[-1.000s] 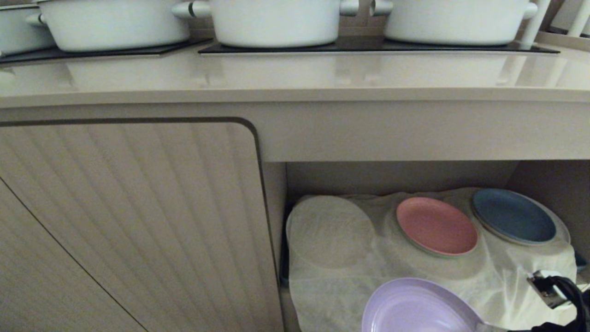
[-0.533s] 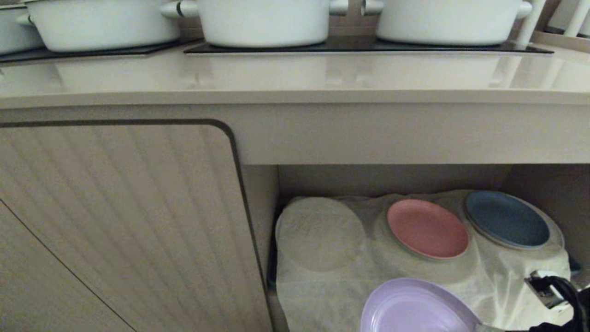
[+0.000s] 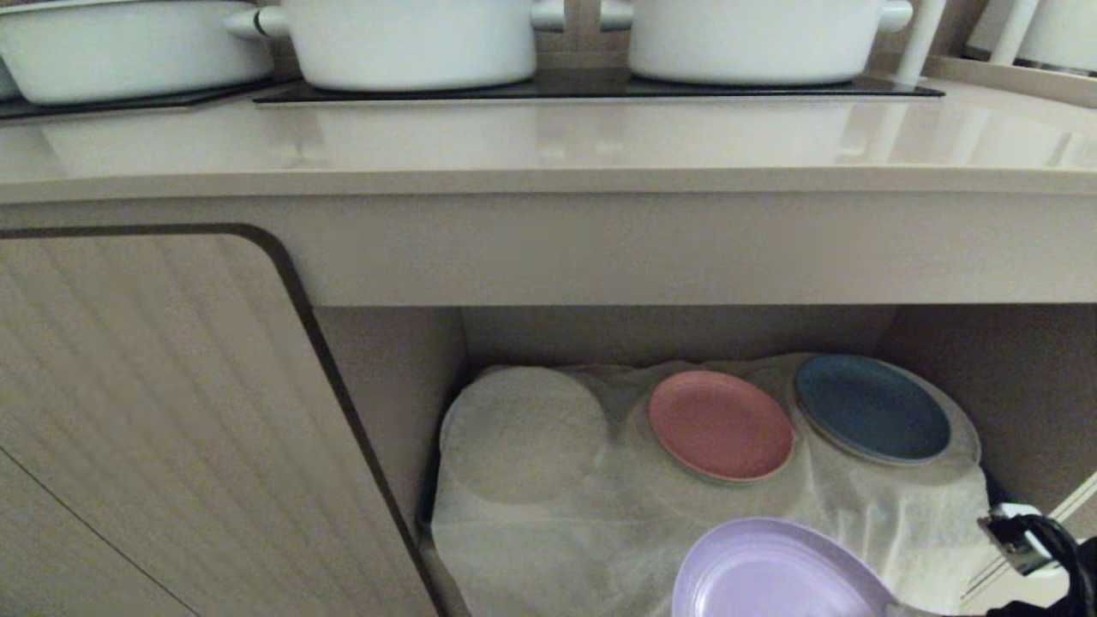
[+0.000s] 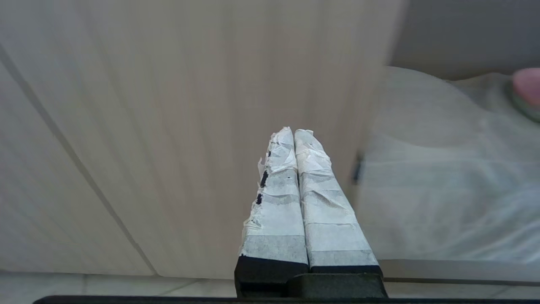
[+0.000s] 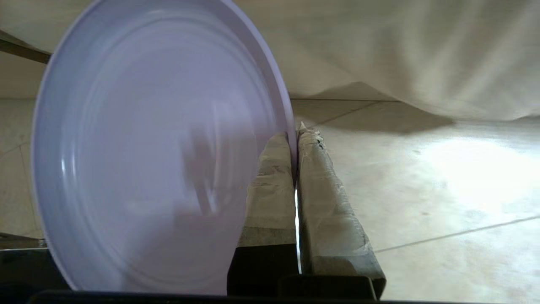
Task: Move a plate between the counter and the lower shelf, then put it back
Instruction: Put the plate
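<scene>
The pale lavender plate [image 3: 771, 574] hangs in front of the lower shelf [image 3: 557, 540], just below the front edge of its crinkled white sheet. My right gripper [image 5: 295, 131] is shut on the plate's rim, one finger on each face; the plate [image 5: 147, 147] is tilted, its inner face turned up. The right arm [image 3: 1033, 548] comes in from the lower right. The beige counter [image 3: 548, 146] runs across above the niche. My left gripper [image 4: 294, 131] is shut and empty, parked facing the ribbed cabinet door.
On the sheet lie a salmon-pink plate [image 3: 720, 424] and a dark blue plate [image 3: 872, 409], with a covered round mound [image 3: 523, 433] to their left. White pots [image 3: 411, 38] stand on black hob panels [image 3: 591, 86]. A ribbed cabinet door [image 3: 154, 411] closes the left side.
The whole scene has slid left in the head view, so the camera has moved right. The plate and right gripper keep their place at the bottom of the view.
</scene>
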Motion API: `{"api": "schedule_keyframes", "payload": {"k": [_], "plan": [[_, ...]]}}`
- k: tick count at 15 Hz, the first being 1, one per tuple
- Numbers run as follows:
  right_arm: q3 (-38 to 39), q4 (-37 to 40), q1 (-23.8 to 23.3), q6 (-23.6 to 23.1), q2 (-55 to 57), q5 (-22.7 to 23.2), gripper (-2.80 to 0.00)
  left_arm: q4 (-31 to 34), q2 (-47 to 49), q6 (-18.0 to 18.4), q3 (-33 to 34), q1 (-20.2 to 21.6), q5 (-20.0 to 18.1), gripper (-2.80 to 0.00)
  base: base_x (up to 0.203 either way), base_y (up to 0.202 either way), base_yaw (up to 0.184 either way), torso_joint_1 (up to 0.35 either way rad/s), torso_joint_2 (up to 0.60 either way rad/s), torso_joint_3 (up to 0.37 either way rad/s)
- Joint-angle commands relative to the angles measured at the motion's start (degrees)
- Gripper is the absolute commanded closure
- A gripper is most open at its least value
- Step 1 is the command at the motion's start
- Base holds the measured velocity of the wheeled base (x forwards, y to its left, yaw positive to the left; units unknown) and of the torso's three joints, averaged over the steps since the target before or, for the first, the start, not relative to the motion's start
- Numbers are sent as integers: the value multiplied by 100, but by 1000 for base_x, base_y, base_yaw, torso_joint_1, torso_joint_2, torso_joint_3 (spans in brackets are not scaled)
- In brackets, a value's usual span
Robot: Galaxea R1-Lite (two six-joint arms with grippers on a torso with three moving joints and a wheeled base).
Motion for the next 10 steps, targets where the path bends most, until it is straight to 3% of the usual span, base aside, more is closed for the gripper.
{"api": "schedule_keyframes", "payload": {"k": [1, 10], "plan": [[-1, -17, 2, 16, -7, -3, 0, -2, 6, -3, 1, 2, 4, 0, 0, -196, -3, 7, 0, 0], [7, -8, 2, 23, -5, -3, 0, -2, 6, -12, 9, 2, 4, 0, 0, -194, 1, 3, 2, 2]]}}
